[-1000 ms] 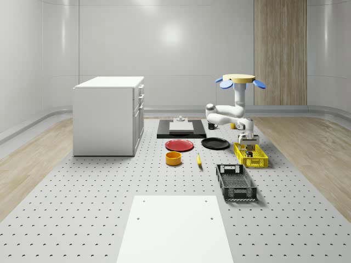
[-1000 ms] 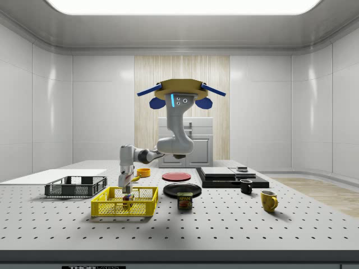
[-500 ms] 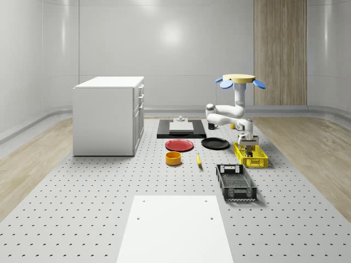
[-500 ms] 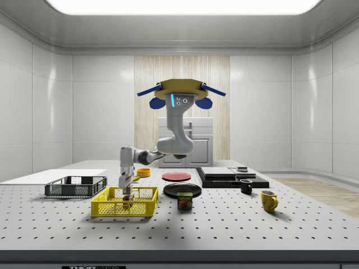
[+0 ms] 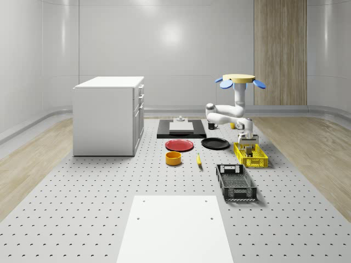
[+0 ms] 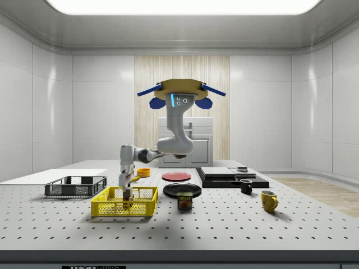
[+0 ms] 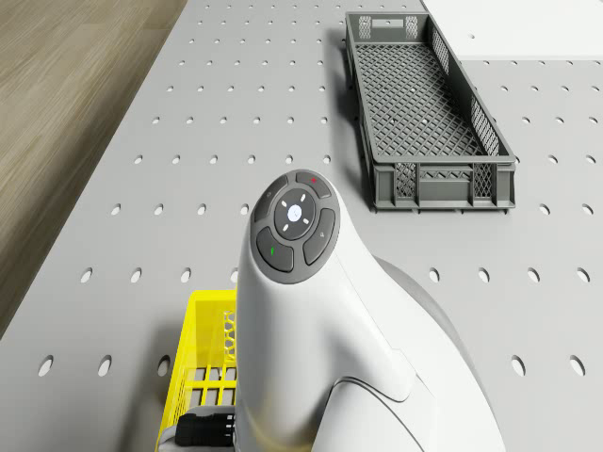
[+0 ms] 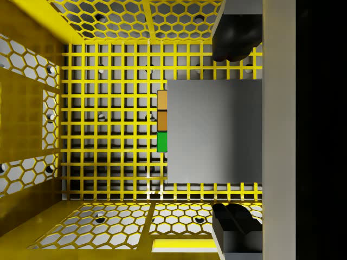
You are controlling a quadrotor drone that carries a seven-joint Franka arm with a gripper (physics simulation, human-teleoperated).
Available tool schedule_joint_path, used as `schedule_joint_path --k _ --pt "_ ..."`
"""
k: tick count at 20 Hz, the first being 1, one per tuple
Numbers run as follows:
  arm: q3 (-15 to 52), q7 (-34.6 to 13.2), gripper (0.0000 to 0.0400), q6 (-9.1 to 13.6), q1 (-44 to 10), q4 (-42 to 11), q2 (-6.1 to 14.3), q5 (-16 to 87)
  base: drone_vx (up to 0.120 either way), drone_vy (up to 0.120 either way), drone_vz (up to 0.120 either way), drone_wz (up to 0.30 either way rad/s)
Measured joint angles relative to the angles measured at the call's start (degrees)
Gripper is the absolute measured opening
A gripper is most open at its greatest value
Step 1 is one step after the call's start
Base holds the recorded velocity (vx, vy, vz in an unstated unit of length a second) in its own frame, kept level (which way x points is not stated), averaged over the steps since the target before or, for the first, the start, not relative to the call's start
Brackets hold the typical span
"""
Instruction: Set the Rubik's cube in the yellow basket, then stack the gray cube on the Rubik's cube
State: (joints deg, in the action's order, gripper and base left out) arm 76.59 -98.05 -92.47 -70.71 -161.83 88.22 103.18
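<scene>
End effector [image 6: 125, 196] risen, released above matte gray cube [image 8: 214, 130] in honeycomb-mesh yellow basket [image 6: 124, 203].

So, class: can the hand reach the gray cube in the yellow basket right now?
Probably yes: with the drone hovering beside the yellow basket, the hand hangs inside it, directly over the gray cube, fingers open either side, nothing between.

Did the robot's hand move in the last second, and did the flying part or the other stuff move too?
Yes. The gripper rose a little in the yellow basket. In the wrist view the gray cube now sits over the Rubik's cube, whose colored edge peeks out beside it. The drone hovers in the same spot beside the basket, and the black crate, plates and mugs stayed put.
</scene>
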Motion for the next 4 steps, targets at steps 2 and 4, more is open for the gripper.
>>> schedule_joint_path --k 2,4 --pt "0.8 0.0 0.0394 0.2 0.1 -0.2 0.0 -0.8 0.0 0.0 0.0 0.0" --pt "1.3 0.0 0.0396 0.4 0.1 -0.3 0.1 -1.3 0.0 0.0 0.0 0.0"
